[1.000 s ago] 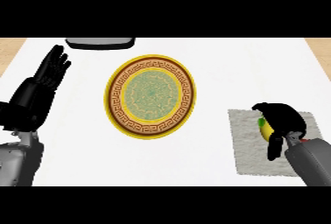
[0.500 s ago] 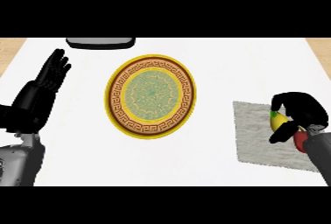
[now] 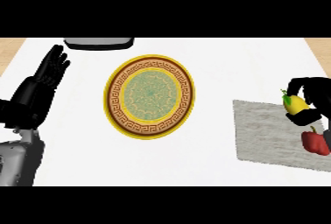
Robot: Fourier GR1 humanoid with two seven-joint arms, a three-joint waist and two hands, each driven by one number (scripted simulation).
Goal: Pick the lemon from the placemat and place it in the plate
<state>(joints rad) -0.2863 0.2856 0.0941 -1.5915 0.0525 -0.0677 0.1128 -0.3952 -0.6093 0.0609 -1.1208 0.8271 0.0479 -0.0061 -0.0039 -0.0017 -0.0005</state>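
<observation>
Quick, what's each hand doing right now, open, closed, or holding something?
Left hand: open, fingers straight up, resting at the view's left edge.
Right hand: closed around the small yellow lemon.

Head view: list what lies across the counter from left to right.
left hand, open and resting at the left edge → plate → placemat → lemon held in the right hand, over the placemat's right part.

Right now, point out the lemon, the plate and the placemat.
lemon [image 3: 295,104]: head view, on its yellow side showing between the right hand's fingers.
plate [image 3: 114,101]: head view, on its left yellow rim.
placemat [image 3: 265,131]: head view, on a bare grey patch left of the hand.
</observation>
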